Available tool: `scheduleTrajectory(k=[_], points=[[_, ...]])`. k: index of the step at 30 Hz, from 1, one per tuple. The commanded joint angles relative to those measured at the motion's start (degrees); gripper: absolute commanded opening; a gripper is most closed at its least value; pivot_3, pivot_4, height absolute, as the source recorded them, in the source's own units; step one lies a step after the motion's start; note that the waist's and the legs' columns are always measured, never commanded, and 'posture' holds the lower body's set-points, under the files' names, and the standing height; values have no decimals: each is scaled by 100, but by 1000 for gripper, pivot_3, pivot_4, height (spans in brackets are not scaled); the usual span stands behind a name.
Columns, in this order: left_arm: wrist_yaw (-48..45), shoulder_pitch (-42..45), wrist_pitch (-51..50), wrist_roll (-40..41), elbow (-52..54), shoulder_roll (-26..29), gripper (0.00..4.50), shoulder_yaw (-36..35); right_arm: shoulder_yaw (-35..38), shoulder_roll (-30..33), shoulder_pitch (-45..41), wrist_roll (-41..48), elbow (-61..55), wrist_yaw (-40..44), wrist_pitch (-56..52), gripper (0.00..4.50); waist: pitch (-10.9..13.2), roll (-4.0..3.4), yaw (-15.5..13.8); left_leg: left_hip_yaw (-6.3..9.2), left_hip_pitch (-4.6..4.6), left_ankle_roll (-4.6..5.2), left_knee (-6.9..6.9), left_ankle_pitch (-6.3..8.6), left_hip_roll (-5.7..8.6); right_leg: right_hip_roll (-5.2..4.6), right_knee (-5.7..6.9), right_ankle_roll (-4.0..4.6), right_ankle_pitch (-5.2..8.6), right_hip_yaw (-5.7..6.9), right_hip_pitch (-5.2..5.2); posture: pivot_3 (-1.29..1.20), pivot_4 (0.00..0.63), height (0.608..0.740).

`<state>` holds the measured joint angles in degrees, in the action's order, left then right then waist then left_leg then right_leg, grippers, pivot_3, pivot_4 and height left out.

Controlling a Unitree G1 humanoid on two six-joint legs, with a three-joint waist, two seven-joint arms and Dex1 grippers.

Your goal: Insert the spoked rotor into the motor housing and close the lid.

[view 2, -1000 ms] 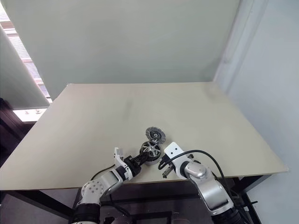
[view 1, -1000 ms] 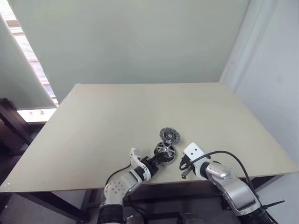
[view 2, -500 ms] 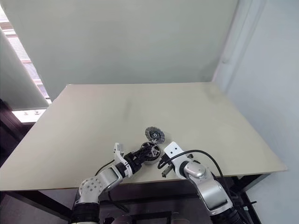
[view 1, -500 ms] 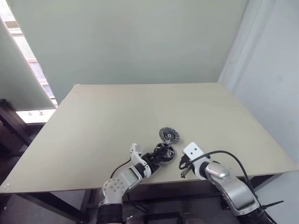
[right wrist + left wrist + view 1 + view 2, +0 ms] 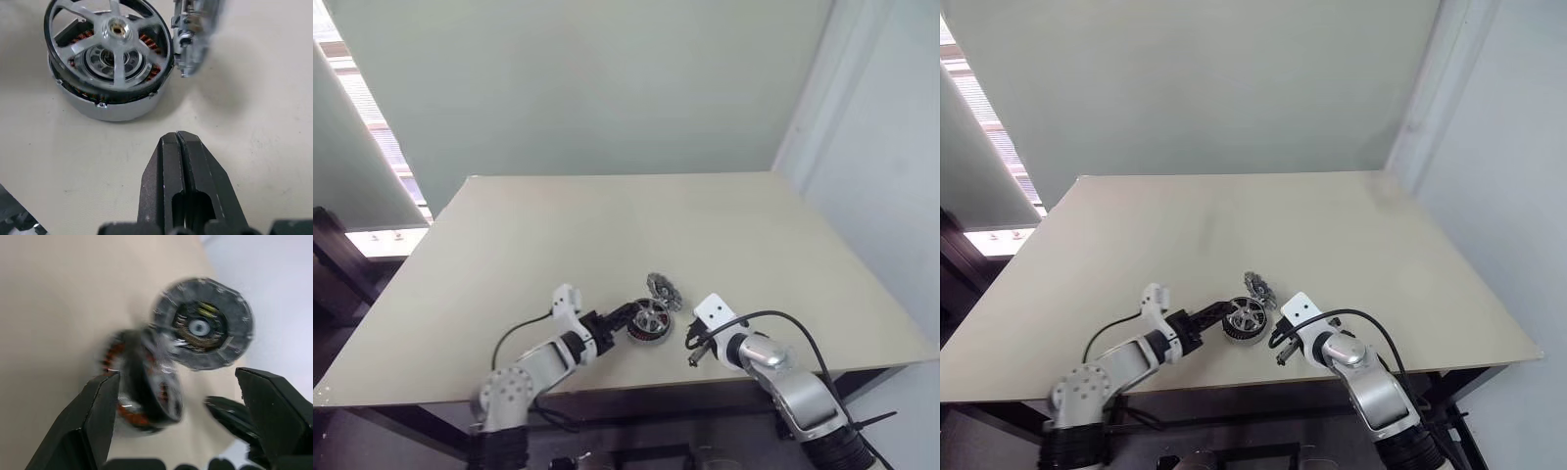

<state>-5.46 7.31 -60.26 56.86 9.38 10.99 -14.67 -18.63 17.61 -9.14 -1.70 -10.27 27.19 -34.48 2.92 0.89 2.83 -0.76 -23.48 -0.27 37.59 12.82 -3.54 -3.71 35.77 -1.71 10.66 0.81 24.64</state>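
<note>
Left gripper [image 5: 178, 426] is wide open with nothing in it, just beside the rotor [image 5: 110, 39]. Right gripper [image 5: 181, 147] is pinched shut, empty. Rotor rests on top of the housing [image 5: 115, 105] on the table [image 5: 558, 235], with the lid [image 5: 662, 289] tilted up against it

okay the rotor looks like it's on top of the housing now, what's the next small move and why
Probably draw the open left gripper back and bring the right gripper over to the motor housing. The spoked rotor already sits over the copper windings, but it still has to be seated before the lid goes on. The right gripper is shut and rests just short of the housing.
</note>
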Motion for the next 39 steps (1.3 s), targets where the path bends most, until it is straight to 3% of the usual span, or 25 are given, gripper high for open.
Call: scheduleTrajectory(k=[1,7,13,20,28,35,39], points=[[-105,-54,-191,235,311,233,4015,-186,96,3,-207,44,-4,53,169,0,0,0,0,-1,0,-2,1,1,0,-1,-1,0,0,0,-1,0,0,740],[-375,-224,227,66,459,422,4015,-407,97,-47,-228,105,13,116,228,0,0,0,-2,-2,0,-16,6,9,0,-2,-1,0,0,0,-4,0,0,740],[-1005,-527,1646,-1164,477,658,4015,40,191,-712,-170,768,-284,238,102,0,-1,-2,-1,-3,4,-17,-8,9,-3,1,2,3,-2,0,1,0,0,740],[-1172,-615,2711,-2024,186,504,4015,209,19,-1519,-746,512,902,-204,698,0,-1,-2,-2,-8,3,-18,-10,9,-2,-1,0,2,-2,-1,1,0,0,740],[-1226,-587,2830,-2133,97,289,4015,256,-67,-1622,-1214,88,3032,-421,1742,0,-2,0,0,-7,1,-16,-8,8,-2,-1,0,2,-2,-1,-1,0,0,740],[-1296,-661,2802,-2119,106,204,4015,220,14,-1533,-1177,185,2553,-105,1711,0,-5,-1,1,-4,8,5,-17,-5,-3,4,7,3,-3,-3,0,0,0,740],[-1371,-719,2731,-2089,119,212,4065,247,-261,-1109,-1155,234,1499,547,1036,955,-4,-2,-3,-4,7,5,-13,-4,-3,2,6,2,-3,-3,-2,0,0,740]])
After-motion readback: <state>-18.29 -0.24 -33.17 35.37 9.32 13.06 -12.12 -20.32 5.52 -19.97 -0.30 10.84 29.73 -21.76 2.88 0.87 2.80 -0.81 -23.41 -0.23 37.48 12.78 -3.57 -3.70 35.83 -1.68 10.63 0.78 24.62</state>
